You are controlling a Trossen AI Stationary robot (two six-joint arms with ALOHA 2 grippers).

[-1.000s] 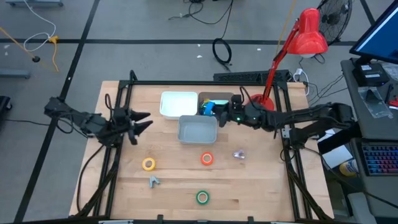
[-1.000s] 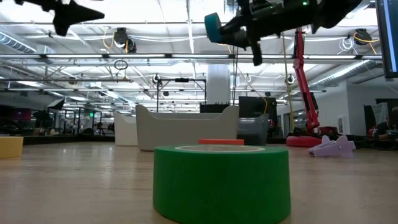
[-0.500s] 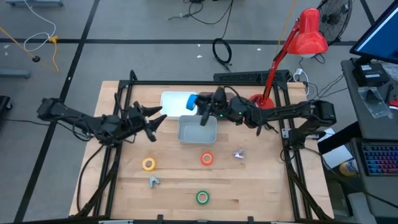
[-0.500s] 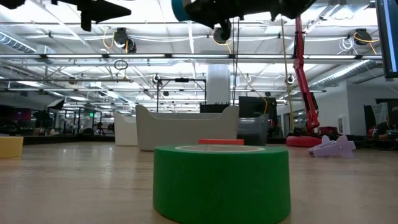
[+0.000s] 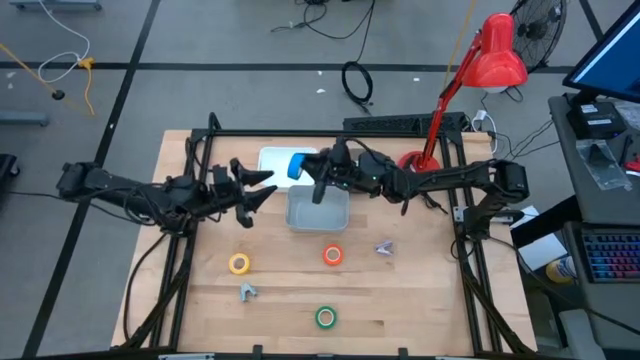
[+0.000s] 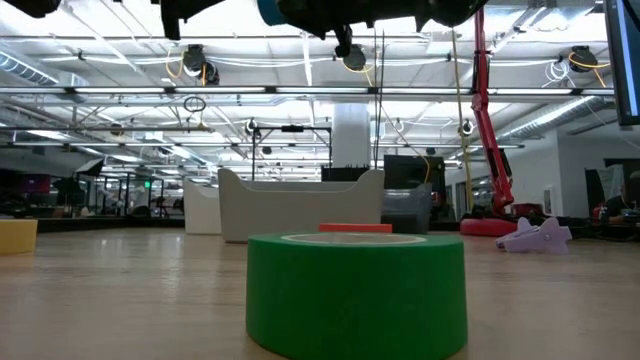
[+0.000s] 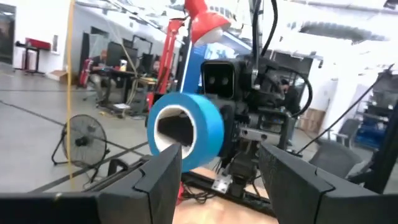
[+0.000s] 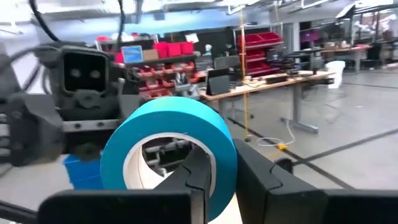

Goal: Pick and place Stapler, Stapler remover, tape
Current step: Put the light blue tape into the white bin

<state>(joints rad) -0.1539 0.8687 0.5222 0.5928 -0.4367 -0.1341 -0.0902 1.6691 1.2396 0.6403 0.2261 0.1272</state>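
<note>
Right gripper [image 5: 305, 168] clamped on the blue tape roll [image 5: 297, 166], one finger through the core, held in the air over the white tray [image 5: 272, 160] at the back of the table [image 5: 420, 290]. Left gripper [image 5: 262, 183] faces it from just beside, fingers apart, nothing in them. Grey bin [image 5: 318, 208] sits below, in front of the white tray. On the wood: yellow roll [image 5: 239, 264], orange-red roll [image 5: 333, 255], green roll [image 5: 325, 318] nearest the front edge. Small grey piece [image 5: 247, 292] near the yellow roll, pale purple piece [image 5: 384, 247] right of the orange-red one; can't tell what either is.
</note>
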